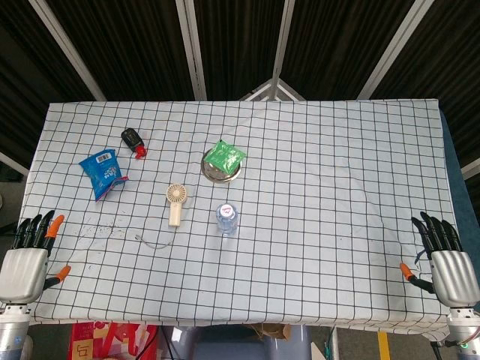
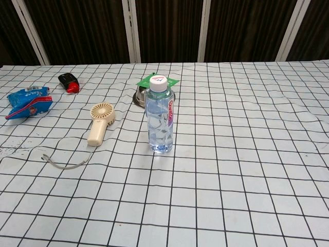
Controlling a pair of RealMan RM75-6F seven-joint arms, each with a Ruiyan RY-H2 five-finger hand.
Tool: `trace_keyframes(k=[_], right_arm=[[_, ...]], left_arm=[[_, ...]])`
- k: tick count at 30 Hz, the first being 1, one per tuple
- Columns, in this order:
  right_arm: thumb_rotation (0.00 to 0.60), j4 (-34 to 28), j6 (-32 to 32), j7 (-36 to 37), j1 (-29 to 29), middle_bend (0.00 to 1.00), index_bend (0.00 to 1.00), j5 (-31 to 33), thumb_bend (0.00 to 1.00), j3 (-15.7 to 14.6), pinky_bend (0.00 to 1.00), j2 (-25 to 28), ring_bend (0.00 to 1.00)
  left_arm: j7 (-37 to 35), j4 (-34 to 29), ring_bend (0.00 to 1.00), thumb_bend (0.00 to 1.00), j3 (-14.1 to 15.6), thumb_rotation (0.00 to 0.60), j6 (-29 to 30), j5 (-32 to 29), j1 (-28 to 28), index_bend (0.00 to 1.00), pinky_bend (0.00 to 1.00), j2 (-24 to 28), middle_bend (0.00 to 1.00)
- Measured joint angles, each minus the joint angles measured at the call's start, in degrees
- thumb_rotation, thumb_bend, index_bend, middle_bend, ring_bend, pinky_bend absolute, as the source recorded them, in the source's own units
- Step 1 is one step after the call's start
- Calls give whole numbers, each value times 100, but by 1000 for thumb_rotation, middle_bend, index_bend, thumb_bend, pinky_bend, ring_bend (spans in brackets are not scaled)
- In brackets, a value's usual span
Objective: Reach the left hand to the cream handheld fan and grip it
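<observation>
The cream handheld fan (image 1: 176, 203) lies flat on the checked tablecloth (image 1: 330, 172), round head away from me, handle toward the front; it also shows in the chest view as the fan (image 2: 99, 122) with a thin grey cord trailing from its handle. My left hand (image 1: 27, 261) rests at the table's front left corner, fingers spread, holding nothing, well to the left of and nearer than the fan. My right hand (image 1: 445, 265) sits at the front right corner, fingers apart and empty. Neither hand appears in the chest view.
A clear water bottle (image 2: 159, 114) stands upright just right of the fan. Behind it a green packet (image 1: 224, 156) lies on a metal bowl (image 1: 212, 173). A blue snack bag (image 1: 103, 172) and a black-and-red object (image 1: 133, 141) lie at the back left.
</observation>
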Motion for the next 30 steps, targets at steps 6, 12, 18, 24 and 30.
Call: trace_keyframes(k=[6,12,18,24,30], right_arm=[[600,0,-28,56,15,0,102,-22,279,-12,0,24,0],[600,-6,-61,75,30,0,106,-13,279,-11,0,38,0],[600,-13,-108,98,49,0,108,5,279,-10,0,59,0],[600,-27,-154,109,68,0,108,25,279,-9,0,78,0],[600,-42,-194,133,86,0,108,38,279,-10,0,100,0]], left_arm=[[472,-161,660,493,-125,600,-329,-126,-246,0,713,-151,737],[1249,-395,809,710,-395,600,-1011,-676,-720,0,815,-490,891],[2240,-431,841,762,-711,600,-1591,-1539,-1289,45,845,-1102,926],[3122,-237,846,763,-994,600,-1888,-2473,-1853,109,848,-1847,930],[3526,132,846,762,-1118,600,-1954,-3001,-2247,165,848,-2408,931]])
